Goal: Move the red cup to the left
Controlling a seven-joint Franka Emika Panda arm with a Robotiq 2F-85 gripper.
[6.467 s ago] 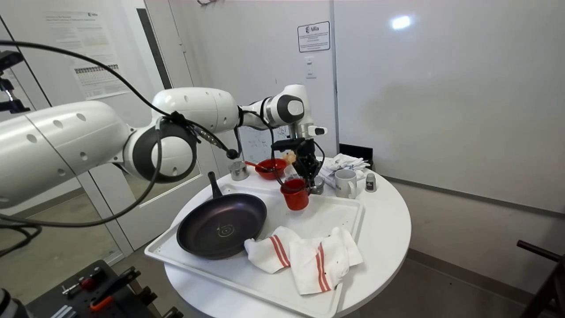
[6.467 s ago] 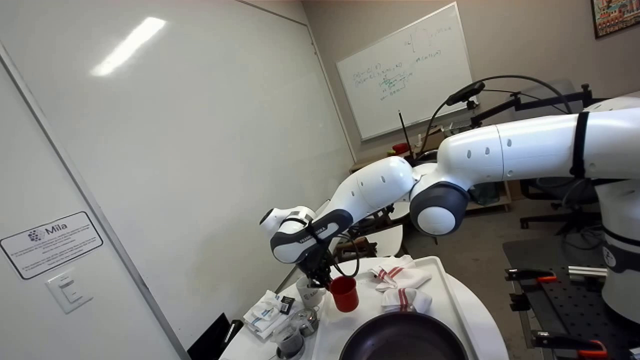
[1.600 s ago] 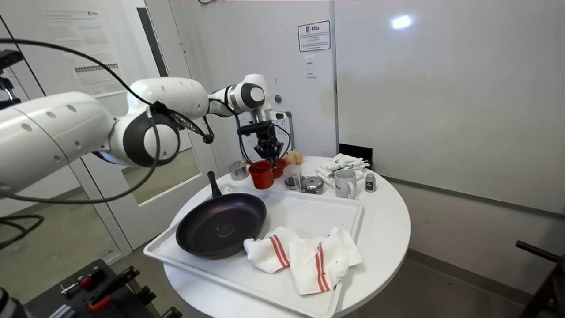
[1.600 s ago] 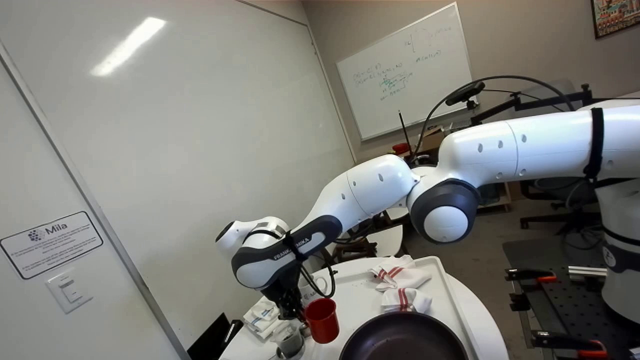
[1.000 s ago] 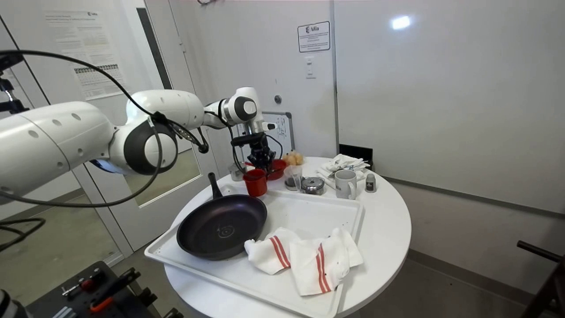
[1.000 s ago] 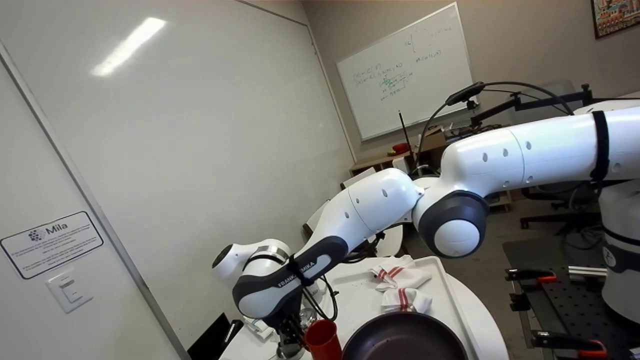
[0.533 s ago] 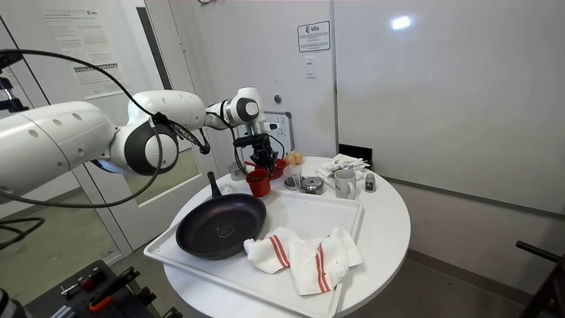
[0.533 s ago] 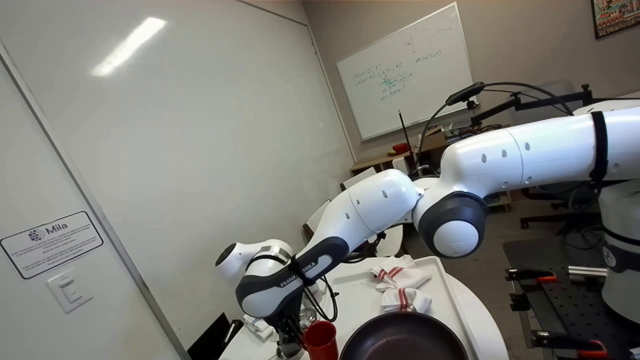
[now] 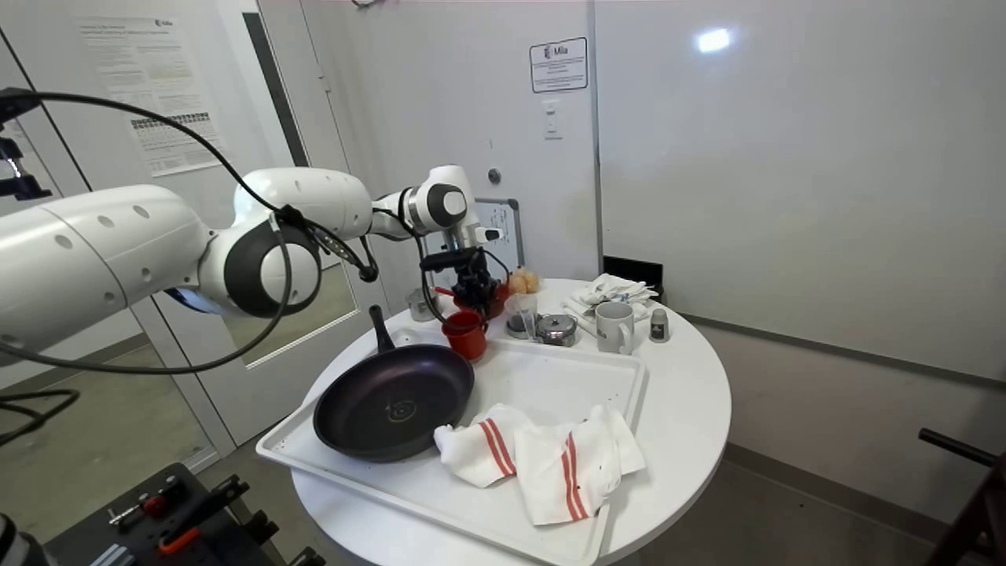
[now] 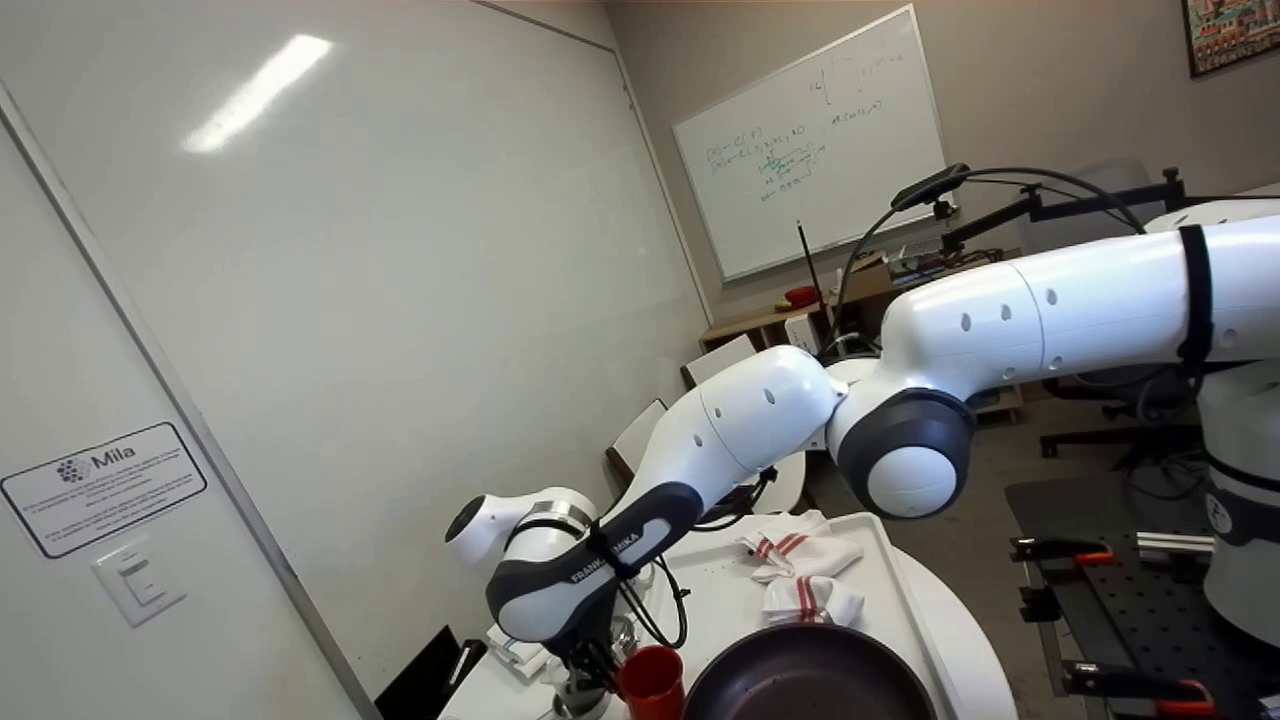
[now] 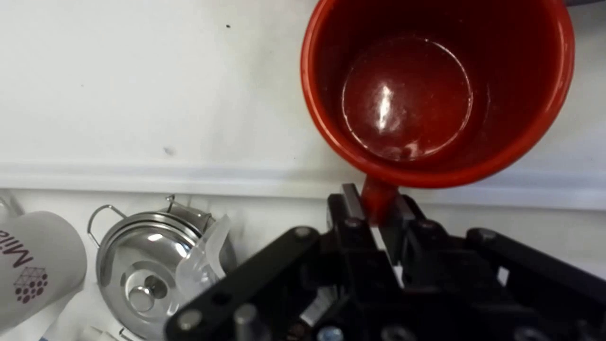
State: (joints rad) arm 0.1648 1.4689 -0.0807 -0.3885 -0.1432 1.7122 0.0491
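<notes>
The red cup is upright by the back rim of the white tray, beside the black frying pan. The cup also shows in an exterior view, cut by the lower edge. In the wrist view the cup shows its bare inside from above. My gripper is shut on the cup's handle, with one finger on each side of it. In an exterior view my gripper is behind the cup. I cannot tell whether the cup's base touches the tray.
The red bowl stands behind my gripper. A clear plastic cup, a lidded steel pot, a white mug and a small grey shaker stand along the back. Striped towels lie on the tray's front.
Since 6.5 s ago, the cup, held by my gripper, has moved left across the back of the tray to the pan's side. In the last second it has moved slightly right and lower.
</notes>
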